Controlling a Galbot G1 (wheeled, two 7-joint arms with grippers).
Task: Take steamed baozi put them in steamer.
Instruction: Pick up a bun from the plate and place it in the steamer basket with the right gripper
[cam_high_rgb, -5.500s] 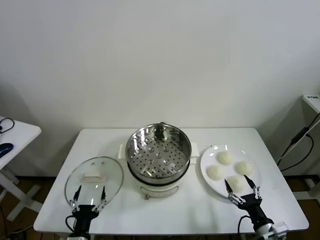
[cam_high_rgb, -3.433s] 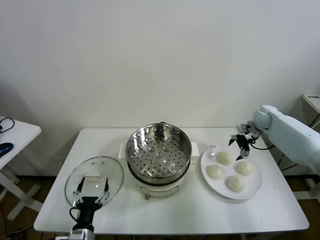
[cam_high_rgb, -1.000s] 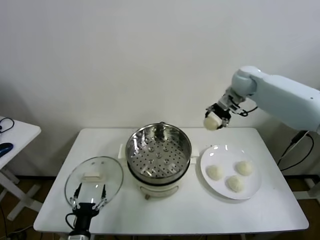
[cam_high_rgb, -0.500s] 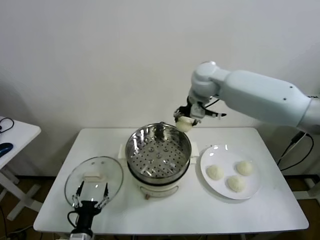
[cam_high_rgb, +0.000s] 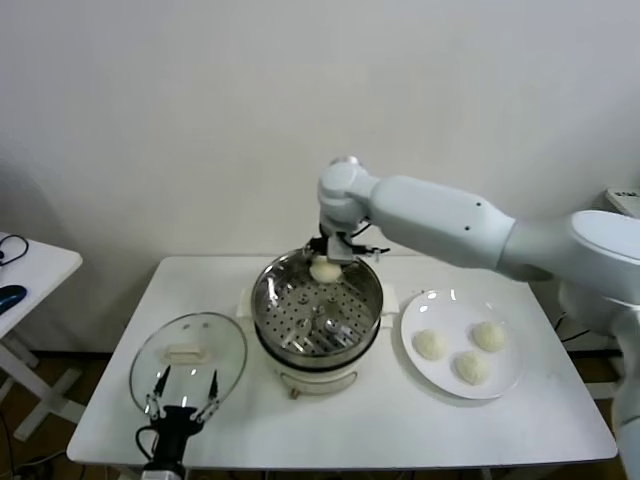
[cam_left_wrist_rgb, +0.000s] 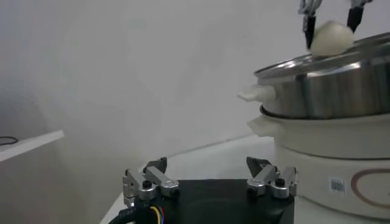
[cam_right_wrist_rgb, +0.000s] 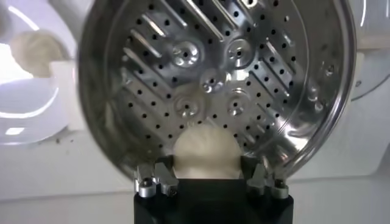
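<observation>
My right gripper (cam_high_rgb: 327, 264) is shut on one cream-white baozi (cam_high_rgb: 326, 271) and holds it just above the far rim of the steamer (cam_high_rgb: 316, 308), over the perforated tray. In the right wrist view the baozi (cam_right_wrist_rgb: 205, 152) sits between the fingers with the steel tray (cam_right_wrist_rgb: 213, 79) below it. From the left wrist view the held baozi (cam_left_wrist_rgb: 329, 38) shows above the steamer rim (cam_left_wrist_rgb: 329, 85). Three more baozi (cam_high_rgb: 431, 345) (cam_high_rgb: 488, 336) (cam_high_rgb: 470, 367) lie on the white plate (cam_high_rgb: 505, 385). My left gripper (cam_high_rgb: 182, 400) is open and empty at the table's front left.
A round glass lid (cam_high_rgb: 188, 358) with a white handle lies flat left of the steamer, just beyond my left gripper. The white plate stands right of the steamer. A second small table (cam_high_rgb: 25, 265) stands at far left.
My right gripper took one baozi off the plate, lifted it, and carried it leftward to above the steamer's far rim. The left gripper has stayed put.
</observation>
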